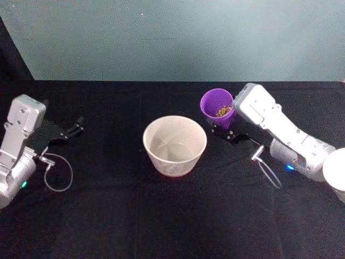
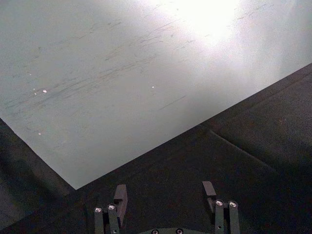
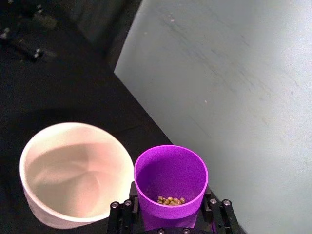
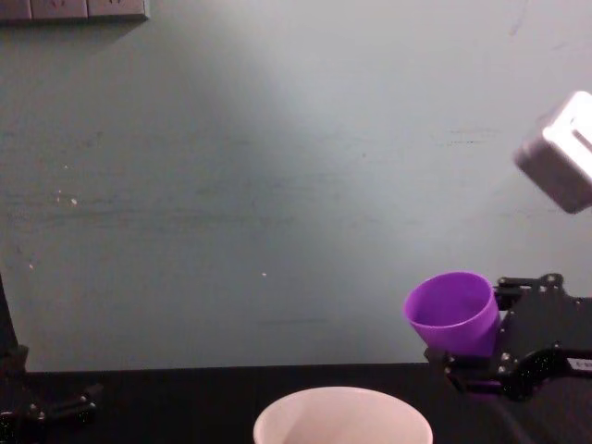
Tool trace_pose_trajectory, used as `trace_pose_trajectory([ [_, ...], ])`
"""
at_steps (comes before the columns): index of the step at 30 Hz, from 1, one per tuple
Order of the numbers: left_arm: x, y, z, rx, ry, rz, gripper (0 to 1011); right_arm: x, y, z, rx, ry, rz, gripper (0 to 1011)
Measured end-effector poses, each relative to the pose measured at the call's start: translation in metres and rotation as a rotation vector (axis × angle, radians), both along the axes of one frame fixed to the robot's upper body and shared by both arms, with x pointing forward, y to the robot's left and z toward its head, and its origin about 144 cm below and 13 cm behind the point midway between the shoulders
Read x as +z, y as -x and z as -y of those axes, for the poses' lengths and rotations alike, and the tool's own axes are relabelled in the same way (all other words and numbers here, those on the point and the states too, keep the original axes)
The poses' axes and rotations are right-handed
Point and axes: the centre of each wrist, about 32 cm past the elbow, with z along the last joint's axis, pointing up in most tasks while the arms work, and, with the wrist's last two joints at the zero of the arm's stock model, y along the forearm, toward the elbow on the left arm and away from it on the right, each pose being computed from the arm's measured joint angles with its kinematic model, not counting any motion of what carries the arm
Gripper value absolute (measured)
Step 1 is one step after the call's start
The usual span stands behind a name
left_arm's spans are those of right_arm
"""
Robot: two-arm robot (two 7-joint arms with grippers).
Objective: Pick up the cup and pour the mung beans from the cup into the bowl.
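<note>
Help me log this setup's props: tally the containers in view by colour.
Purple: 1, the cup, held in the right claw, with mung beans inside
Pale pinkish-white: 1, the bowl
White: 1, a round thing cut off at the table's right edge, kind unclear
Total: 3

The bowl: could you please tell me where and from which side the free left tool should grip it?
Probably the bowl at its left rim, from above, one finger inside and one outside. It stands upright and looks too wide to span. The open left tool sits on that side, while the right tool holds the purple cup on the other side.
</note>
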Motion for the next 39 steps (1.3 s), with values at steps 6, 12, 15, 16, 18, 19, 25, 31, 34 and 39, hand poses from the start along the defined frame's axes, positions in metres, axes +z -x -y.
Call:
trace_pose_trajectory([
  [6,0.0,0.0,0.0,0.0,0.0,0.0,1000,0.012,-0.003,-0.006,0.033,0.118,0.031,713],
  [12,0.0,0.0,0.0,0.0,0.0,0.0,1000,0.019,-0.006,-0.015,0.051,0.25,0.067,713],
  [15,0.0,0.0,0.0,0.0,0.0,0.0,1000,0.021,-0.006,-0.023,0.06,0.33,0.093,713],
  [16,0.0,0.0,0.0,0.0,0.0,0.0,1000,0.021,-0.006,-0.024,0.061,0.345,0.099,713],
  [18,0.0,0.0,0.0,0.0,0.0,0.0,1000,0.022,-0.006,-0.027,0.062,0.37,0.109,713],
  [19,0.0,0.0,0.0,0.0,0.0,0.0,1000,0.022,-0.006,-0.03,0.064,0.393,0.12,713],
  [25,0.0,0.0,0.0,0.0,0.0,0.0,1000,0.022,-0.006,-0.042,0.073,0.477,0.161,713],
  [31,0.0,0.0,0.0,0.0,0.0,0.0,1000,0.022,-0.007,-0.051,0.089,0.548,0.196,713],
  [34,0.0,0.0,0.0,0.0,0.0,0.0,1000,0.021,-0.008,-0.056,0.1,0.591,0.215,713],
  [39,0.0,0.0,0.0,0.0,0.0,0.0,1000,0.021,-0.009,-0.064,0.116,0.67,0.251,713],
])
